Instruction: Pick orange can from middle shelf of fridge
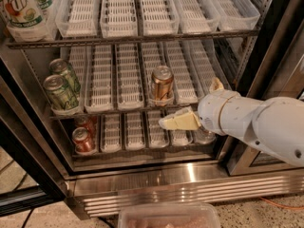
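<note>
**Approach step: gripper not yet on the can**

The orange can (pixel 162 83) stood upright near the front of the middle shelf (pixel 118 111) in the fridge (pixel 166 184), untouched. The gripper (pixel 190 103) hung just below and right of it, fingers (pixel 180 121) spread wide, holding nothing. Next move probably called for lifting to can height and reaching left so the fingers straddled it.
</note>
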Robot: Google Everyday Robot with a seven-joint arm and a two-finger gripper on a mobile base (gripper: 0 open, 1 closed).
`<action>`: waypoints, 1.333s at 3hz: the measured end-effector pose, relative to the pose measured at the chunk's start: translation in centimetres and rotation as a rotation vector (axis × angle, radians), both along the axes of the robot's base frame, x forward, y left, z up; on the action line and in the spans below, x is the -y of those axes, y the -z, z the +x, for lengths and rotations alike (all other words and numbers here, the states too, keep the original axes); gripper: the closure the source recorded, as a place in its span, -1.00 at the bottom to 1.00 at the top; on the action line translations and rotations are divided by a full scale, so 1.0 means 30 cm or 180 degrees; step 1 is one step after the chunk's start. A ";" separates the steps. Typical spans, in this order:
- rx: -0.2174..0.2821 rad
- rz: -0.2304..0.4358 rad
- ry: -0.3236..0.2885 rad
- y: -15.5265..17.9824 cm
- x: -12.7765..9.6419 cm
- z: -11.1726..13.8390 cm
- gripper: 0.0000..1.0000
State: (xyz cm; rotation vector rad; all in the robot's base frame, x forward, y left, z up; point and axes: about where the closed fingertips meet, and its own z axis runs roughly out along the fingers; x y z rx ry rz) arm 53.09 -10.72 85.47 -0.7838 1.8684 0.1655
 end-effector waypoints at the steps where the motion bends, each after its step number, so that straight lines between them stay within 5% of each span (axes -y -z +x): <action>1: 0.0181 0.0313 0.0104 -0.038 -0.033 0.039 -1.00; 3: 0.0357 0.0815 0.0162 -0.067 -0.113 0.053 -1.00; 4: 0.0357 0.0815 0.0162 -0.067 -0.114 0.053 -0.98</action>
